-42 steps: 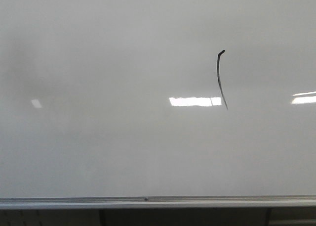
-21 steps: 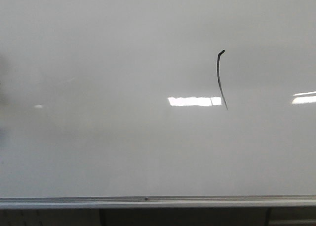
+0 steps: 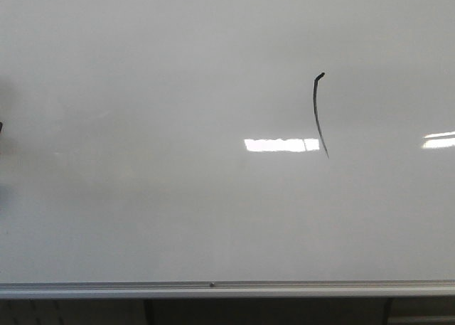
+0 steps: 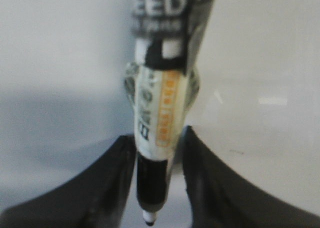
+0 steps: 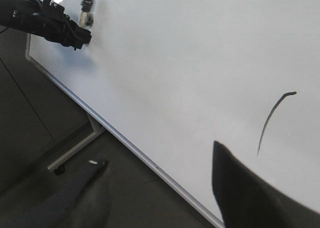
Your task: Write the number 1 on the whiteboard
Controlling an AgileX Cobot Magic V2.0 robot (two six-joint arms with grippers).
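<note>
The whiteboard [image 3: 178, 197] fills the front view, with its silver rail [image 3: 213, 290] along the lower edge. The number 1 [image 3: 319, 115] is a thin black curved stroke with a small hook on top, right of centre. It also shows in the right wrist view [image 5: 272, 119]. My left gripper [image 4: 159, 145] is shut on a whiteboard marker [image 4: 161, 108], tip out past the fingers. In the right wrist view the left arm [image 5: 50, 23] holds the marker [image 5: 87, 11] close to the board's far left end, well away from the stroke. My right gripper [image 5: 157, 163] is open and empty, back from the board.
Bright rectangular light reflections [image 3: 281, 145] lie on the board beside the stroke. Under the rail are the dark floor and the board's stand foot [image 5: 70, 155]. A sliver of something dark [image 3: 1, 126] shows at the front view's left edge.
The stroke is unchanged. A dark sliver and shadow have come in at the front view's left edge, and the small reflection at the left has faded.
</note>
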